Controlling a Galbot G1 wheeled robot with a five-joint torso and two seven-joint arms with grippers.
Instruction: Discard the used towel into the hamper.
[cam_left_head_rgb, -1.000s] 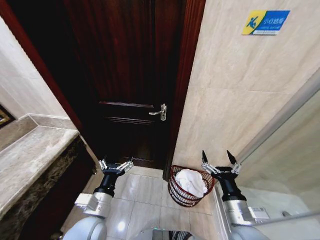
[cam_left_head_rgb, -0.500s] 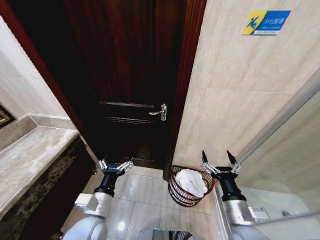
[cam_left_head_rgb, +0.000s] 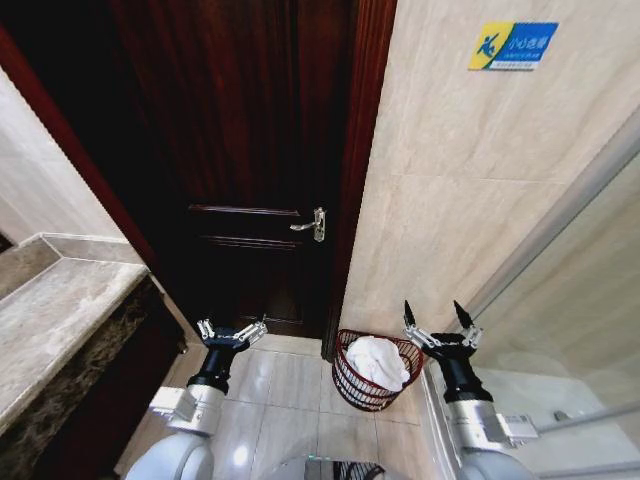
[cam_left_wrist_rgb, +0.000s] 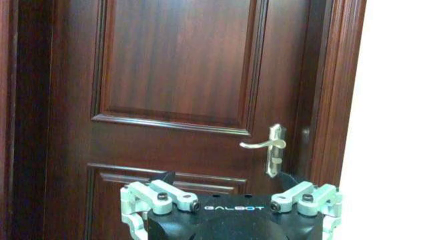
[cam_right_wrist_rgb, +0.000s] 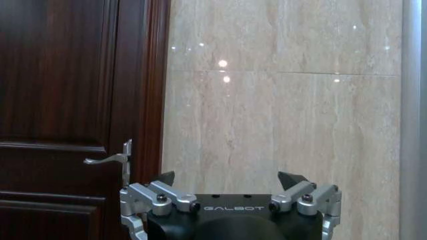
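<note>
The hamper (cam_left_head_rgb: 352, 381), a small round dark-red wire basket, stands on the tiled floor by the door frame, against the beige wall. A crumpled white towel (cam_left_head_rgb: 378, 362) lies inside it and reaches its rim. My right gripper (cam_left_head_rgb: 438, 315) is open and holds nothing, just right of the hamper and raised above its rim. My left gripper (cam_left_head_rgb: 232, 328) is open and bare too, well to the hamper's left in front of the door. Each wrist view shows its own spread fingers: left gripper (cam_left_wrist_rgb: 227, 177), right gripper (cam_right_wrist_rgb: 229, 178).
A dark wooden door (cam_left_head_rgb: 250, 150) with a metal lever handle (cam_left_head_rgb: 310, 225) is straight ahead. A stone counter (cam_left_head_rgb: 55, 320) runs along the left. The beige stone wall (cam_left_head_rgb: 450, 200) carries a blue sign (cam_left_head_rgb: 512, 45). A glass partition with a metal rail (cam_left_head_rgb: 560, 220) is at the right.
The whole head picture has shifted slightly left, so the camera has turned. Both grippers keep the same pose, and the towel stays in the hamper.
</note>
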